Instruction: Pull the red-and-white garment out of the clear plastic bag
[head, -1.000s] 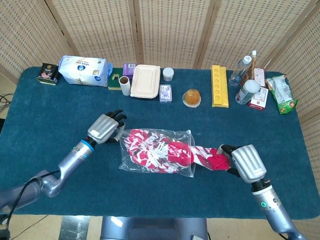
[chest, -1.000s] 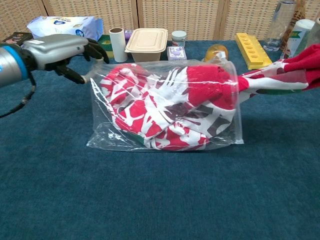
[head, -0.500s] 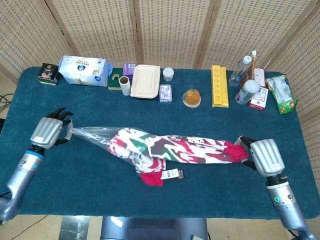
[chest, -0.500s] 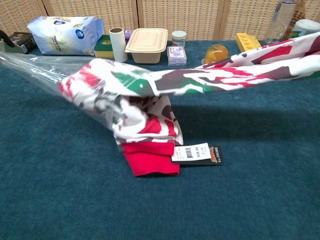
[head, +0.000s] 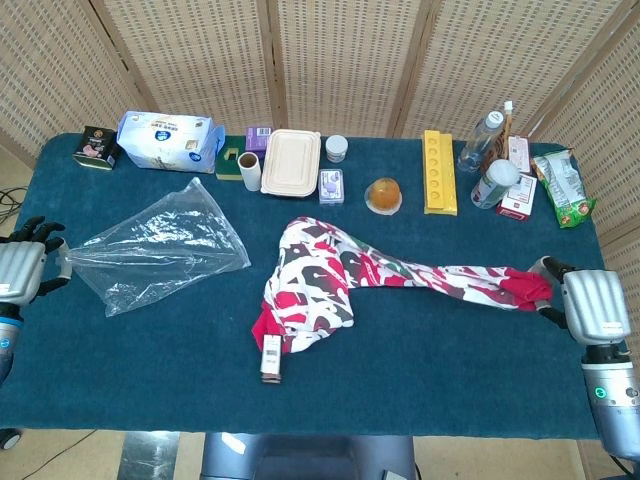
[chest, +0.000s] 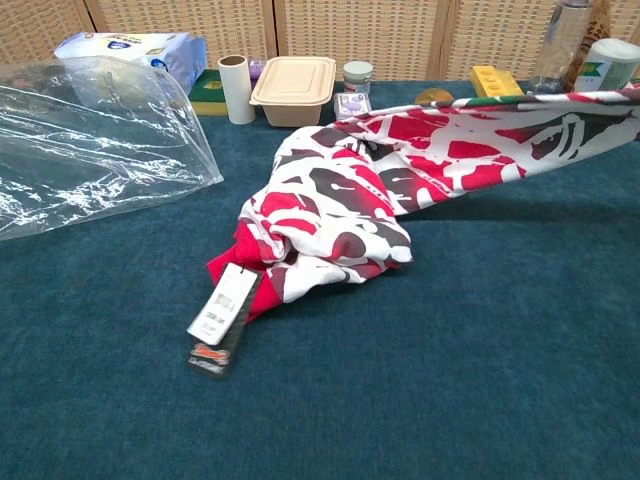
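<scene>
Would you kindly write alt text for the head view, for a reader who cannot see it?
A red-and-white garment lies fully outside a clear plastic bag on a blue table, one end held by the robot's right hand at the right edge. The left hand holds the empty bag at the far left; boxes and bottles line the back.

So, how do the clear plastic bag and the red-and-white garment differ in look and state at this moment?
The clear plastic bag is see-through and empty, held up off the table and crinkled; the red-and-white garment is opaque and patterned, bunched in a heap with one end stretched out. The bag is on the robot's left, held at its corner by the left hand; the garment's far end is held by the right hand. Only the garment carries a tag. Only the garment's heap rests on the blue table, apart from the bag.
</scene>
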